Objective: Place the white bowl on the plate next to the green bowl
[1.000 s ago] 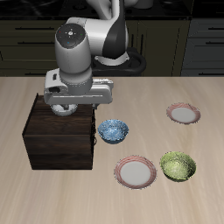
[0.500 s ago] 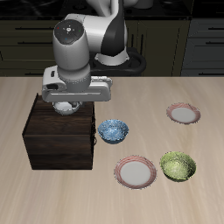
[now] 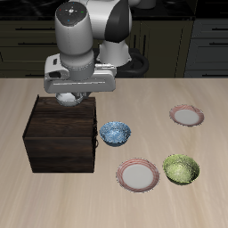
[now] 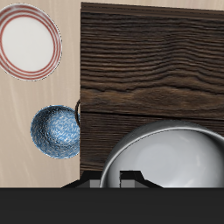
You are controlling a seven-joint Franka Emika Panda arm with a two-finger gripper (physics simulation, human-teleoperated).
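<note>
My gripper (image 3: 68, 94) is shut on the rim of the white bowl (image 3: 69, 101) and holds it lifted a little above the dark wooden box (image 3: 59, 135). In the wrist view the bowl (image 4: 171, 157) hangs close under the gripper (image 4: 131, 177), over the box top (image 4: 149, 61). The plate (image 3: 138, 175) with the pink-red rim lies near the table's front edge, beside the mottled green bowl (image 3: 181, 168). The plate also shows in the wrist view (image 4: 29, 41). The green bowl is out of the wrist view.
A blue-patterned bowl (image 3: 115, 133) sits on the table between the box and the plate; it also shows in the wrist view (image 4: 56, 131). A second, smaller pink plate (image 3: 186, 115) lies farther back, behind the green bowl.
My gripper has risen with the white bowl, lifting it off the box top. The other things have not moved.
</note>
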